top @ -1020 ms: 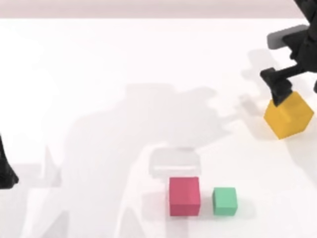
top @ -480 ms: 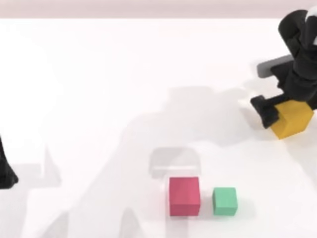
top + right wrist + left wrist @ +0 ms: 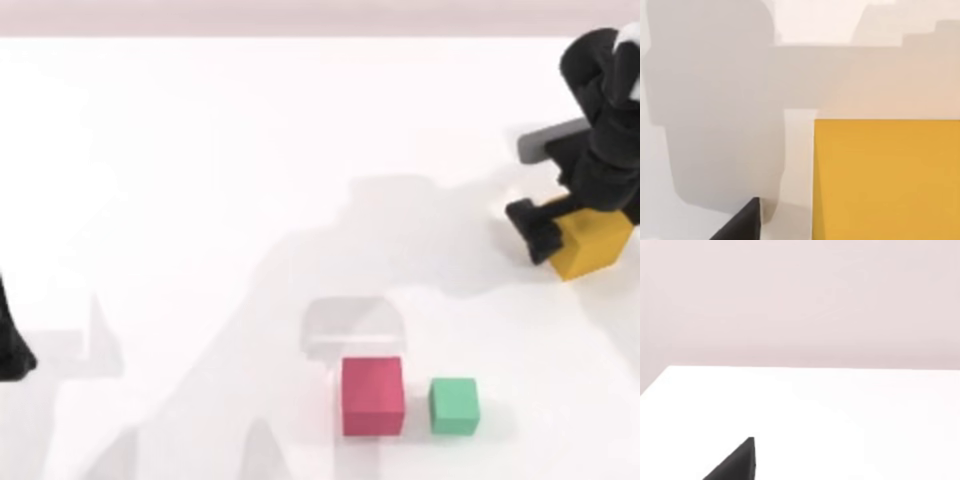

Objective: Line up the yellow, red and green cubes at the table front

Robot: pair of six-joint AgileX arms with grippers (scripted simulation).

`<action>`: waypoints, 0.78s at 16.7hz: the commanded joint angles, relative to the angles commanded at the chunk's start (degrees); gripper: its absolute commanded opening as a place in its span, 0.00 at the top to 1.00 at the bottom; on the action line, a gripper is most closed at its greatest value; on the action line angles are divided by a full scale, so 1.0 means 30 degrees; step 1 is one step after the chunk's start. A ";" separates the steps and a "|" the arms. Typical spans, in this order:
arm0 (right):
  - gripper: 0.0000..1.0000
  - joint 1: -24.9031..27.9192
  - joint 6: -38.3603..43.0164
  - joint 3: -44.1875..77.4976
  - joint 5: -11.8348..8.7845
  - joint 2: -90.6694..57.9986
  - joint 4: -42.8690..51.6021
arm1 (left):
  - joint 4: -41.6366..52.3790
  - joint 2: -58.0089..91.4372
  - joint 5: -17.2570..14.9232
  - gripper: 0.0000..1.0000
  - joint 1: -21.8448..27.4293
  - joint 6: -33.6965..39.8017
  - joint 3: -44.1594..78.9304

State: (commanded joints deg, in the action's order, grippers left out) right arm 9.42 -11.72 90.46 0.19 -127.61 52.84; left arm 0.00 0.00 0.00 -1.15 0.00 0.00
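Top view: the right gripper (image 3: 568,228) has sunk lower onto the yellow cube (image 3: 592,244) since a second ago. Its jaws straddle the cube, apart. Red cube (image 3: 372,396) and green cube (image 3: 454,405) are unmoved.

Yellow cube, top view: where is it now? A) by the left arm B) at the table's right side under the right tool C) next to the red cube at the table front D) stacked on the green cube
B: the yellow cube sits at the table's right side beneath the right tool, far from the red cube and green cube at the front.
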 joint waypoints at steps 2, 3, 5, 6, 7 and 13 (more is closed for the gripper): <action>0.38 0.0000 0.0000 0.0000 0.0000 0.0000 0.0000 | 0.0000 0.0000 0.0000 0.00 0.0000 0.0000 0.0000; 0.45 0.0000 0.0000 0.0000 0.0000 0.0000 0.0000 | 0.0000 0.0000 0.0000 0.00 0.0000 0.0000 0.0000; 0.60 0.0000 0.0000 0.0000 0.0000 0.0000 0.0000 | 0.0000 0.0000 0.0000 0.00 0.0000 0.0000 0.0000; 0.68 0.0000 0.0000 0.0000 0.0000 0.0000 0.0000 | 0.0000 0.0000 0.0000 0.00 0.0000 0.0000 0.0000; 0.75 0.0000 0.0000 0.0000 0.0000 0.0000 0.0000 | 0.0000 0.0000 0.0000 0.00 0.0000 0.0000 0.0000; 1.00 0.0000 0.0000 0.0000 0.0000 0.0000 0.0000 | 0.0000 0.0000 0.0000 0.00 0.0000 0.0000 0.0000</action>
State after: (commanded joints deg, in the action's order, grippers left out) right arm 9.42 -11.72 90.46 0.19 -127.61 52.84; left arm 0.00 0.00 0.00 -1.15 0.00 0.00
